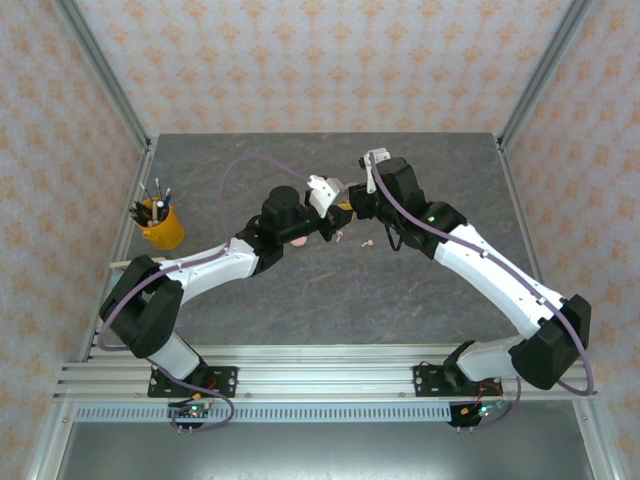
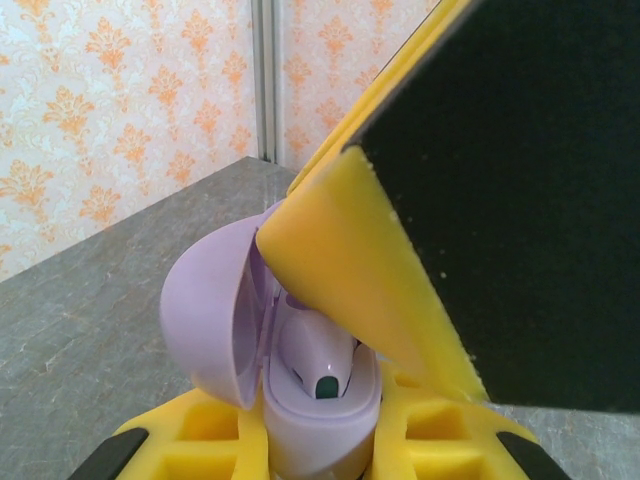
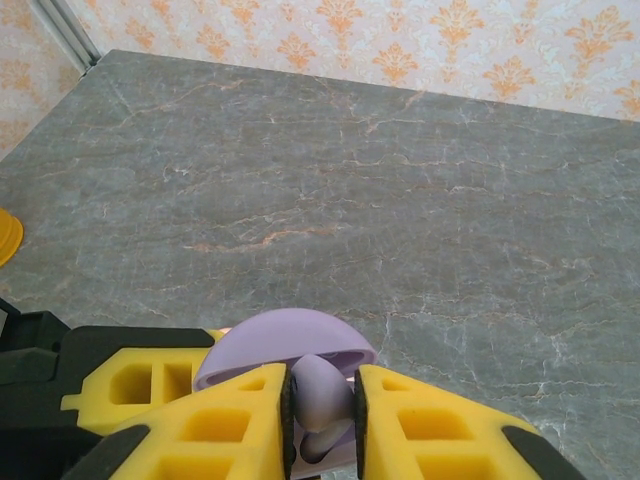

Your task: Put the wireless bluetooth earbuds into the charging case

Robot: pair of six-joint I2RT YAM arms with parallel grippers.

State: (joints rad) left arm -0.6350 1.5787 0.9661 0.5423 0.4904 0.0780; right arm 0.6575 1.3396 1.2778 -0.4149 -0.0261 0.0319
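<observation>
My left gripper [image 2: 318, 452] is shut on the base of a lilac charging case [image 2: 320, 425], whose round lid [image 2: 205, 320] stands open to the left. A lilac earbud [image 2: 320, 355] sits in the case's well, stem end showing. My right gripper [image 3: 322, 405] reaches down over the case, and both its pads touch a lilac earbud [image 3: 322, 385] in front of the open lid [image 3: 285, 345]. One of its yellow fingers [image 2: 340, 270] hangs over the case in the left wrist view. From above, the two grippers meet at mid-table: left gripper [image 1: 330, 208], right gripper [image 1: 350, 205].
Two small pale pink earbuds [image 1: 340, 238] [image 1: 366, 243] lie on the grey table just in front of the grippers. A pink round case [image 1: 298, 240] rests by the left arm. A yellow cup of pens [image 1: 160, 225] stands at the left edge.
</observation>
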